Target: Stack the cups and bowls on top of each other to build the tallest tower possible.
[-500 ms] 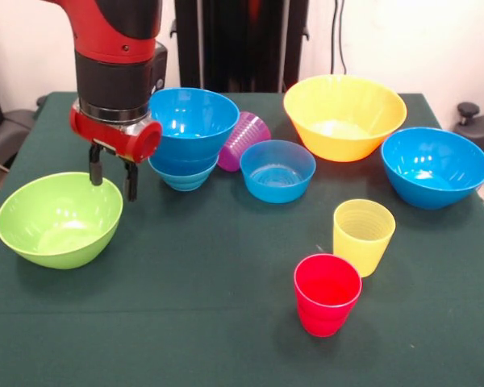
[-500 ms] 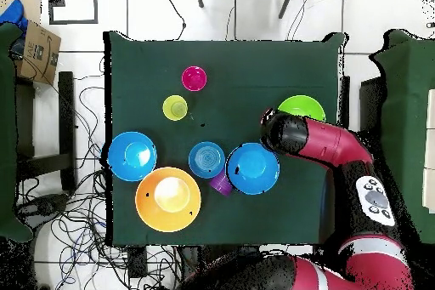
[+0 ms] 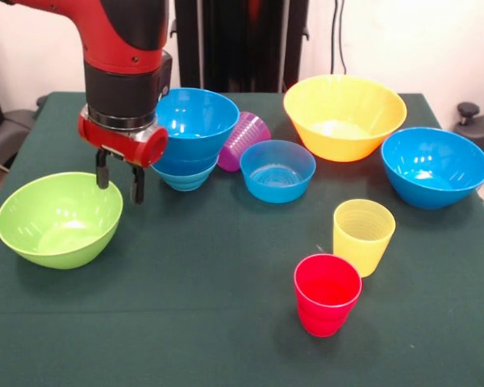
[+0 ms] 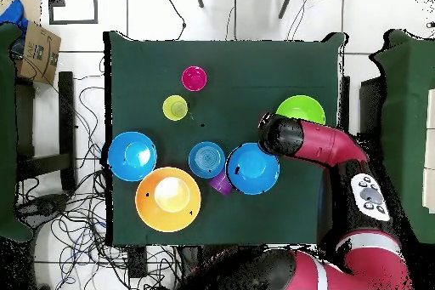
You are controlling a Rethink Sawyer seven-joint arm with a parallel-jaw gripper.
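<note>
My gripper [image 3: 119,184] is open and empty. It hangs over the right rim of the large lime green bowl [image 3: 58,218], with one finger [image 3: 102,172] toward the bowl's inside and the other outside; I cannot tell if they touch it. Just right of it a large blue bowl [image 3: 197,121] sits on small blue bowls [image 3: 185,176], forming a short tower. A purple cup [image 3: 244,139] lies on its side against that tower. A yellow cup [image 3: 363,235] and a red cup [image 3: 327,293] stand upright at the front right. In the overhead view the arm [image 4: 293,138] hides the gripper and part of the green bowl [image 4: 304,106].
A small blue bowl [image 3: 277,169] stands mid-table, a very large yellow bowl [image 3: 344,117] behind it and a large blue bowl [image 3: 434,165] at the right edge. Green cloth [image 3: 185,306] covers the table. No lime green cup shows.
</note>
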